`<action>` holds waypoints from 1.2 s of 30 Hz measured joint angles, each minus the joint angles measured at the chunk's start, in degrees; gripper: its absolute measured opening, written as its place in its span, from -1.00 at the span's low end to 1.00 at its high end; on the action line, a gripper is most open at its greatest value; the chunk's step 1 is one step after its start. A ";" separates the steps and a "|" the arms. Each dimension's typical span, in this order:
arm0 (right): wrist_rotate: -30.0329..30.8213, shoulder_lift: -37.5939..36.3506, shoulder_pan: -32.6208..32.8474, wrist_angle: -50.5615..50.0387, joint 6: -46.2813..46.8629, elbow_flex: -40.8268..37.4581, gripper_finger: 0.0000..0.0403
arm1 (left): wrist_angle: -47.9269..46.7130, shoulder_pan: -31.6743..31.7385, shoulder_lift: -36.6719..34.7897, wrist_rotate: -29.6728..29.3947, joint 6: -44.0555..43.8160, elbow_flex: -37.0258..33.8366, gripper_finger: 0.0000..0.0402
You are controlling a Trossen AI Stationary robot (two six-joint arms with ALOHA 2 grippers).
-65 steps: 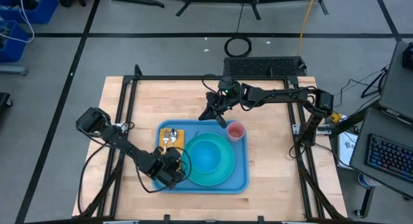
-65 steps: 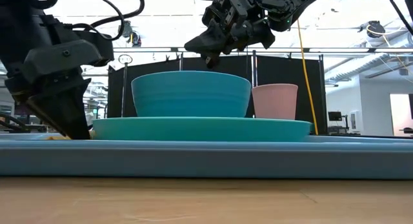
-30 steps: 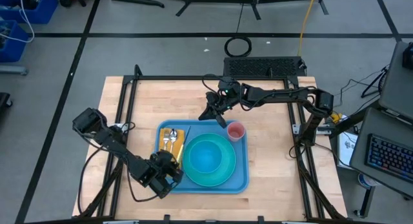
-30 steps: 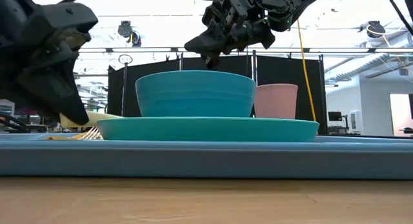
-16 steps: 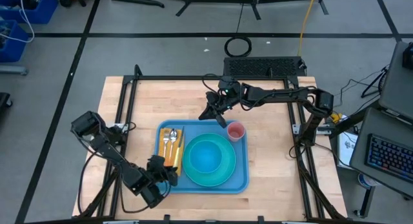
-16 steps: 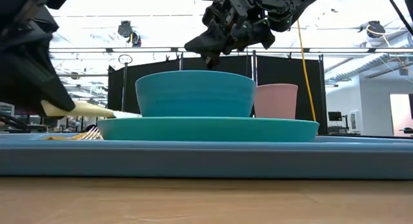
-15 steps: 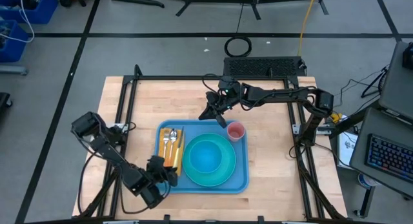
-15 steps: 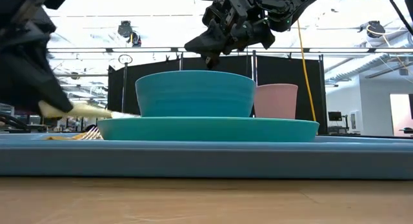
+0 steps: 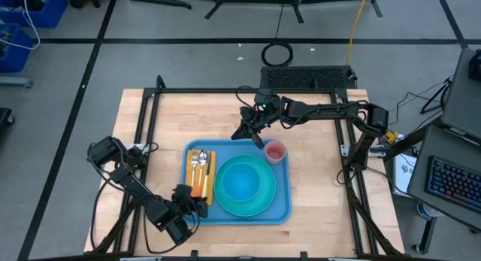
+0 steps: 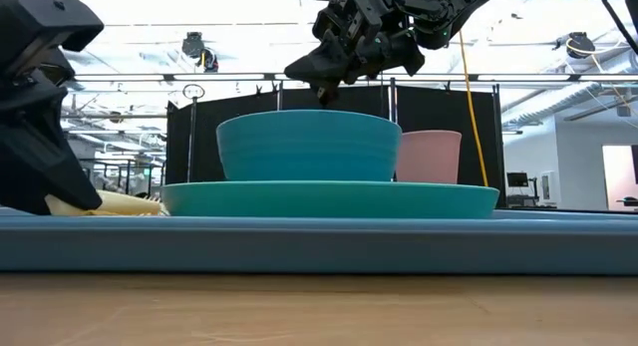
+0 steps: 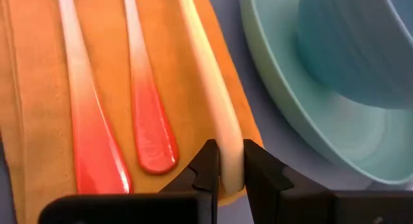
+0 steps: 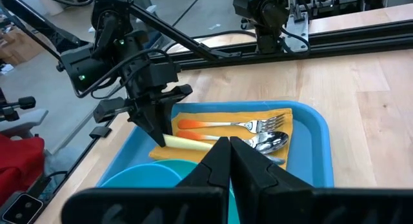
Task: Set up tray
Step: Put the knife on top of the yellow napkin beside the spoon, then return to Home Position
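Two dark arms reach over the wooden table [image 9: 316,178]. The big light-blue tray [image 9: 282,212] lies near the front edge of the table, in the middle. On it sits a round teal plate [image 9: 263,203] with a teal bowl [image 9: 239,180] in it. A pink cup [image 9: 275,152] stands in the far right corner of the tray. An orange napkin [image 9: 208,178] lies along the left side of the tray, with a fork [image 12: 248,125] and a spoon [image 12: 268,140] on it.

The left gripper [image 11: 226,175] is at the near left corner of the tray. Its fingers pinch the end of a pale yellow handle [image 11: 210,98] lying on the napkin.

The right gripper [image 9: 243,133] hangs above the table just behind the tray. Its fingers are pressed together and hold nothing.
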 joint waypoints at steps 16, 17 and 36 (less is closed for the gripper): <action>0.00 0.00 0.00 0.00 0.00 0.00 -1.00 | 1.35 1.07 0.02 1.42 0.04 0.00 -0.26; 0.00 0.00 0.00 0.00 0.00 0.00 -1.00 | 1.44 1.05 0.02 0.98 0.04 0.00 -0.25; 0.00 0.00 -0.02 -0.02 0.02 0.00 -1.00 | 2.34 0.94 -3.21 -0.13 5.94 0.02 -0.55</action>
